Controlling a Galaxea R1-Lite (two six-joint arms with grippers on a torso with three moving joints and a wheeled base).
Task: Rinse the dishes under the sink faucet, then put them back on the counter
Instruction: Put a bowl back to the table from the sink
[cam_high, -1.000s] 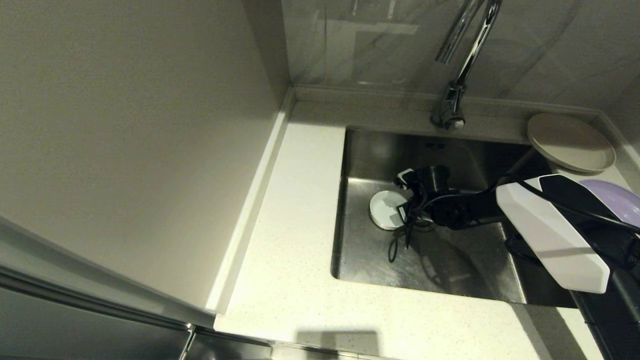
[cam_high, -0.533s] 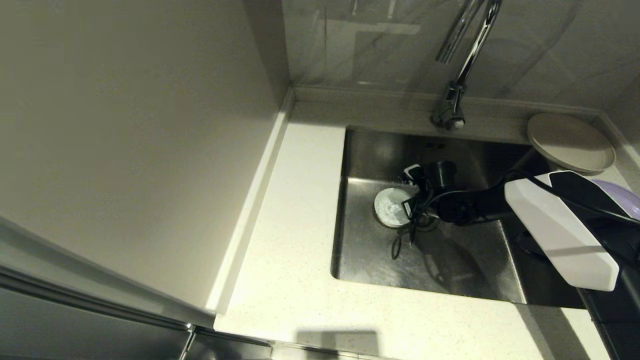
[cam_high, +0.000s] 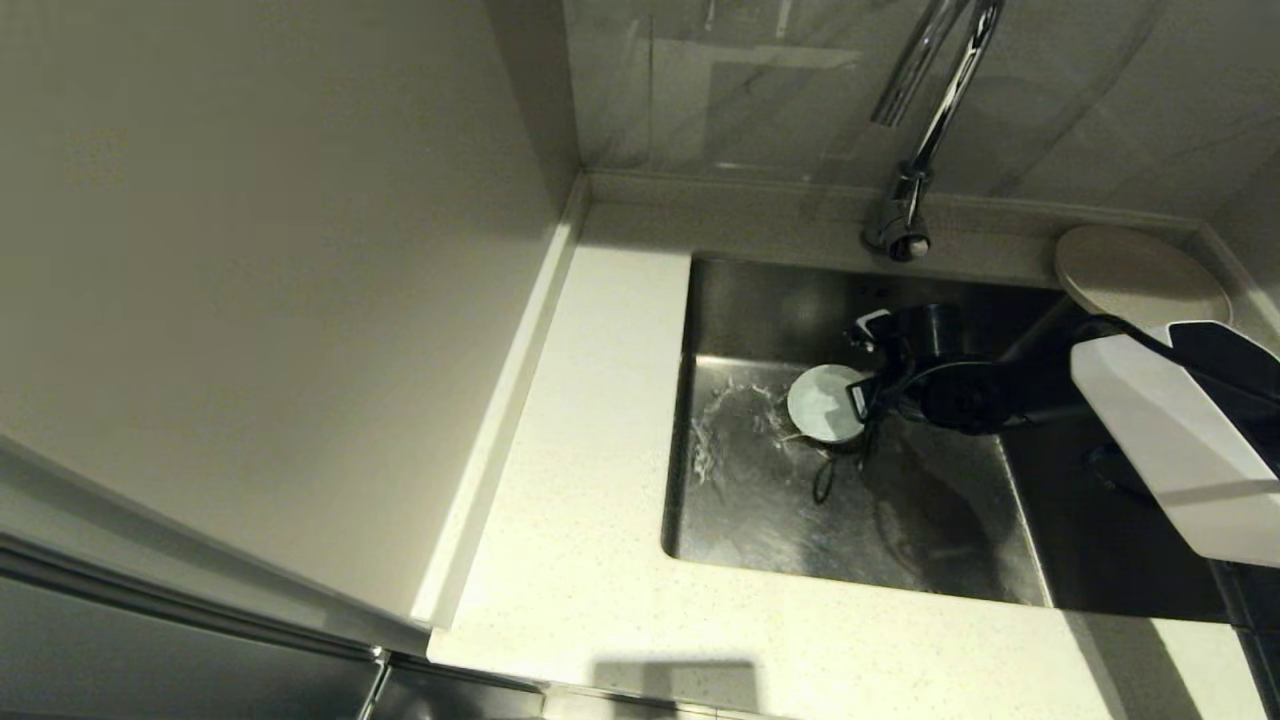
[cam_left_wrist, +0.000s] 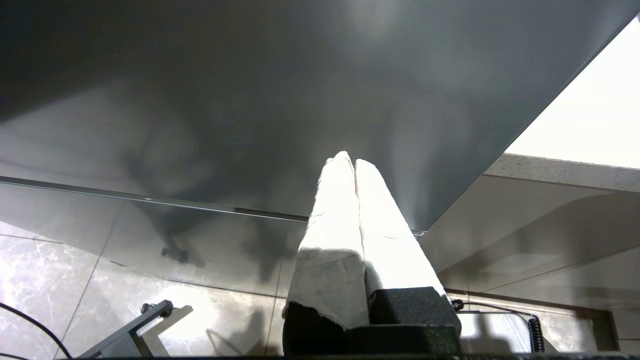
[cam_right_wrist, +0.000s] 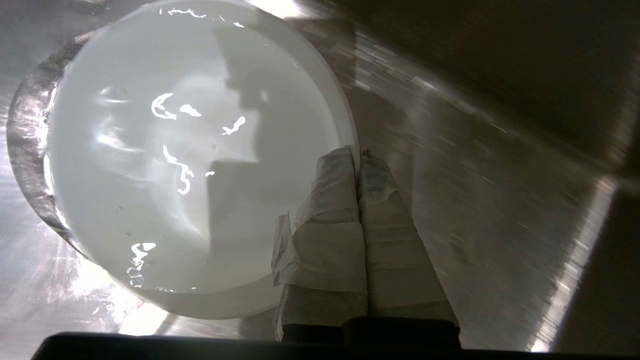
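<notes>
My right gripper (cam_high: 862, 400) is shut on the rim of the small white bowl (cam_high: 824, 402), holding it tilted above the steel sink (cam_high: 760, 500). In the right wrist view the taped fingers (cam_right_wrist: 350, 185) pinch the rim of the wet bowl (cam_right_wrist: 165, 150). Spilled water streaks the basin floor to the bowl's left. The chrome faucet (cam_high: 915, 140) rises behind the sink. The beige plate (cam_high: 1135, 275) sits at the counter's back right corner. The lavender plate is hidden behind my right arm. My left gripper (cam_left_wrist: 350, 162) is shut and empty, away from the counter, facing a dark cabinet front.
The speckled counter (cam_high: 590, 480) runs left of and in front of the sink. A wall panel (cam_high: 270, 280) stands along its left edge. My right arm's white casing (cam_high: 1170, 440) hangs over the sink's right side.
My right gripper has carried the bowl up and to the right inside the sink, and tipped it. Water now streaks the basin floor where the bowl was.
</notes>
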